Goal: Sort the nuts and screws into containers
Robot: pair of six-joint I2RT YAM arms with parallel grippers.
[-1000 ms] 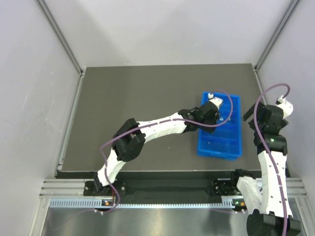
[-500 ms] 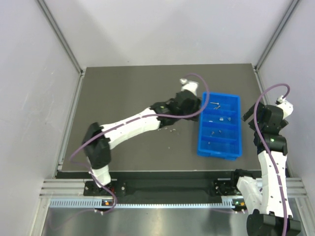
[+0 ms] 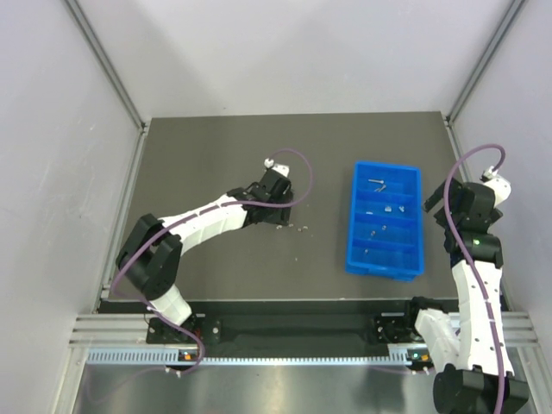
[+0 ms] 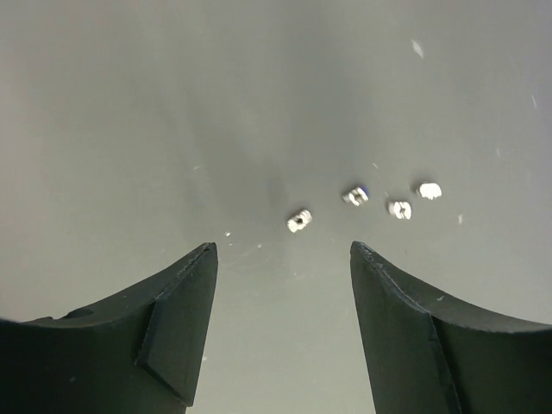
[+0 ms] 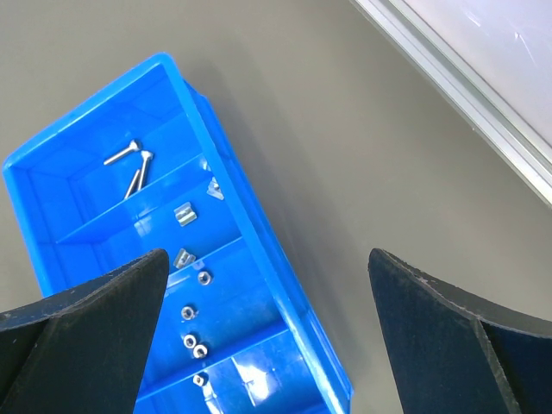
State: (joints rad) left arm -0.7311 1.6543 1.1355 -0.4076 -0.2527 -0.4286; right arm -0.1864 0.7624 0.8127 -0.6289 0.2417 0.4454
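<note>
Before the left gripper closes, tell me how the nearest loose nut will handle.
The nut is tiny beside the open left gripper, so probably light and apt to skid aside. Shiny metal: likely stiff, slippery. Squat, so unlikely to roll far.

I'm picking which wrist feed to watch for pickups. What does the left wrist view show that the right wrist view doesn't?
Only left wrist: four loose nuts on the table, just beyond the open left gripper. Only right wrist: the blue tray, three screws in its end compartment, smaller bits in the next ones, under the open right gripper. Both: the dark table.
</note>
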